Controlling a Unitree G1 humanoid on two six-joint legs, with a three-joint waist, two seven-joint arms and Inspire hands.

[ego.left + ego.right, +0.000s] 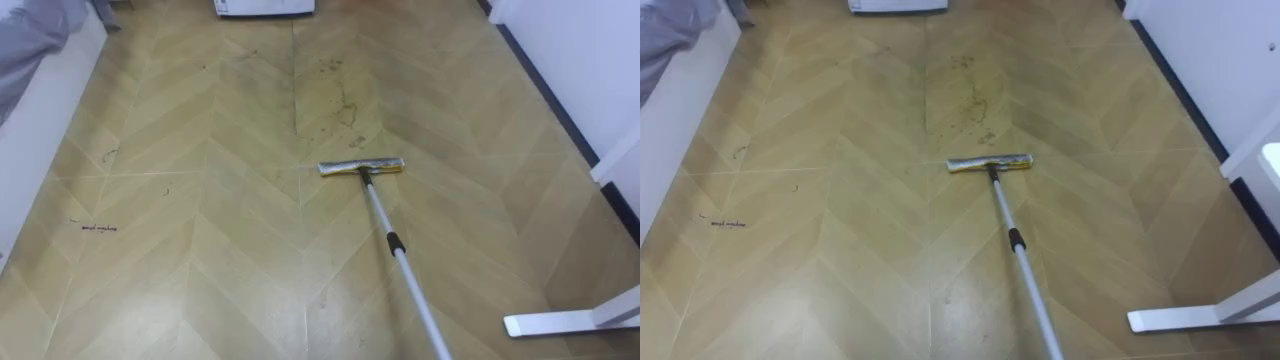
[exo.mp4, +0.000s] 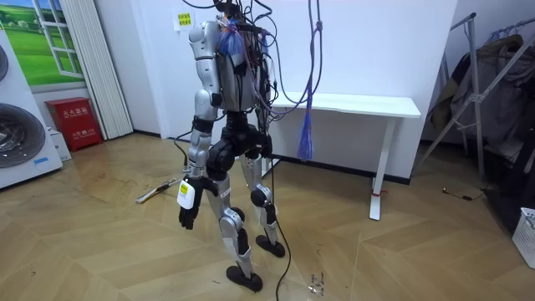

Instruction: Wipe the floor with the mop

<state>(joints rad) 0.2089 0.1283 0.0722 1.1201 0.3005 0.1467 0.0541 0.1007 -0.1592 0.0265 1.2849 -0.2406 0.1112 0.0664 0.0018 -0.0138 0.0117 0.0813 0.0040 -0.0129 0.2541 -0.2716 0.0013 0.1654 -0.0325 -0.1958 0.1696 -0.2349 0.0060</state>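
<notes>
Left hand (image 2: 188, 213) hanging, fingers relaxed, empty — mop (image 1: 362, 167) on floor (image 1: 200, 250), handle's end cut off

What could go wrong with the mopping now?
The mop head lies short of the dirty marks, so a short stroke might miss them. The pole runs near the table foot; a wide swing to the right might knock it.

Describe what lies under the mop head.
The mop head rests flat on the wooden floor. Dark stains show just beyond it; the strip of floor beneath it is covered.
</notes>
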